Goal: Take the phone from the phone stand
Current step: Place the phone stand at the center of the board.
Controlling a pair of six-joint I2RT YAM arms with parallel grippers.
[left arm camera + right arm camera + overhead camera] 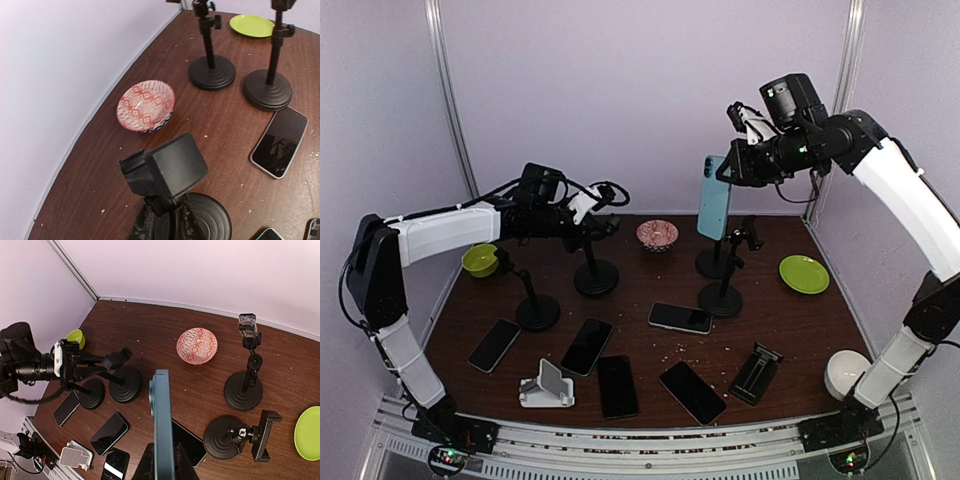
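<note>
Right gripper: jaws clamped on the phone. The phone is blue, upright and lifted well above the table, at the back right. It hangs over the two right-hand pole stands and touches neither. From the right wrist it shows edge-on, with a finger on either face.

Left gripper: jaws closed on the neck of the held stand, just under its black clamp head. The fingers flank the post on both sides. The base is lifted off the table. A fourth pole stand is just beside it to the left.

Containers:
- Red bowl, back centre: upright, with its pattern showing across the whole inside.
- Green bowl, back left: upright. The left arm partly hides it, so I cannot tell what it holds.
- Green plate, right: its flat green face is fully visible.
- White bowl, near right corner: it shows only a domed white surface. I cannot tell which way up it sits.

Also on the table:
- Spare phones: five lie flat with dark screens up.
- White wedge stand, near edge: a grey slab leans in it, and I cannot tell what it is.
- Black folding stand, near right.
</note>
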